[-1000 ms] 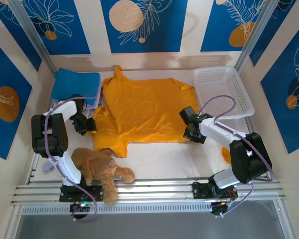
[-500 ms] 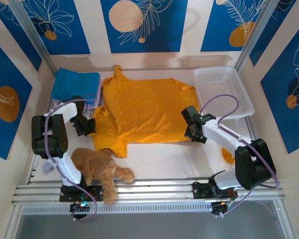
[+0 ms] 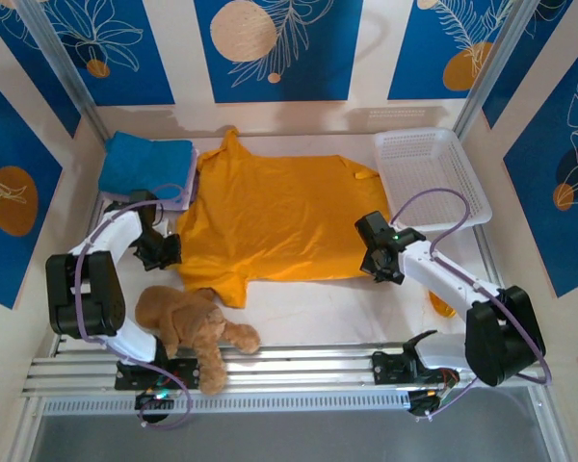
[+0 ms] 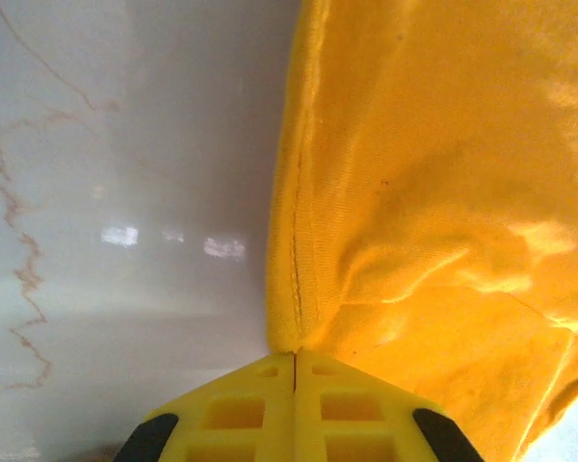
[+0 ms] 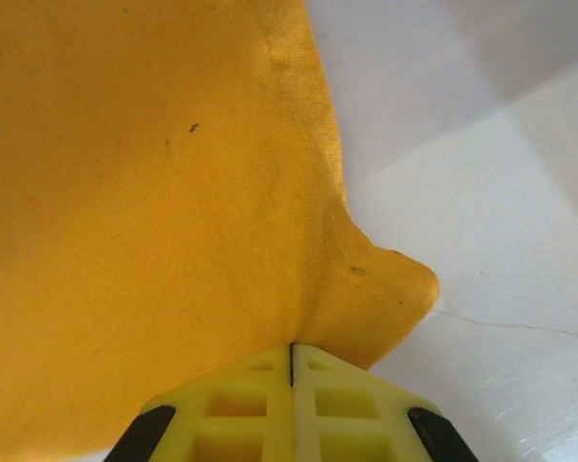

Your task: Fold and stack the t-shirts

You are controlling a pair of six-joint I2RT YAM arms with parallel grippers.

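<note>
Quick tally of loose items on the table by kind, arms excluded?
T-shirts: 3 (orange tee, blue tee, lilac tee)
Teddy: 1
Basket: 1
Orange cup: 1
Total: 6

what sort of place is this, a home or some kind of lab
Most likely a robot lab test cell, not a home: left arm and right arm bolted to a metal rail, printed blue panels boxing in a white table, plus props: an orange t-shirt and teddy.
</note>
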